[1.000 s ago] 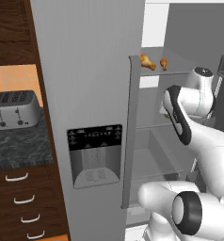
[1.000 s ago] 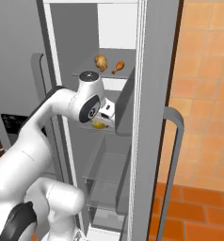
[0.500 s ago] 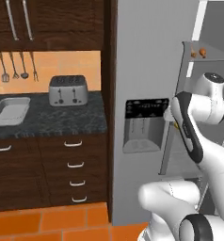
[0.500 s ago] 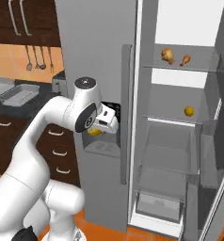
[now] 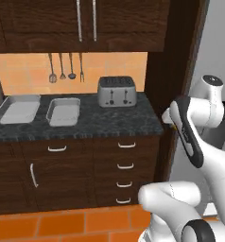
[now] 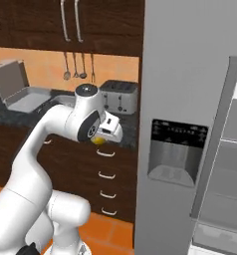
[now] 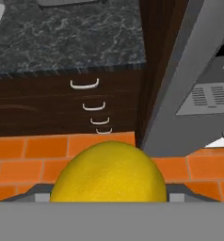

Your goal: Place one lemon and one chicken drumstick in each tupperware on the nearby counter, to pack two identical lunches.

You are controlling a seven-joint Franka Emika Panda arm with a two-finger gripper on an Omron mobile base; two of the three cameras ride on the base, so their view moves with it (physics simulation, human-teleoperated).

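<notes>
- Left base view now looks at the worktop [image 5: 109,120] run with two tupperwares [image 5: 63,111], where a second ago it faced the fridge shelves; the whole picture has swung, so the base has turned and the things have not moved
- Both tupperwares look bare, side by side left of the toaster [image 5: 116,91], so I judge no lunch is started yet
- Right base view catches the hand [image 6: 101,139] with a lemon [image 6: 98,141] peeking out yellow under it, level with the top drawer and short of the worktop edge
- Hand view settles the grip: the lemon fills the bottom centre, pinched between the two fingers, jaws held wide around it
- That view also gives drawer handles [image 7: 84,84], orange floor tiles and the fridge door [image 6: 190,99] edge on the right
- Left base view shows the arm's elbow but hides the lemon behind it
- My read: first lemon is on its way over, the reach to a tupperware is next
</notes>
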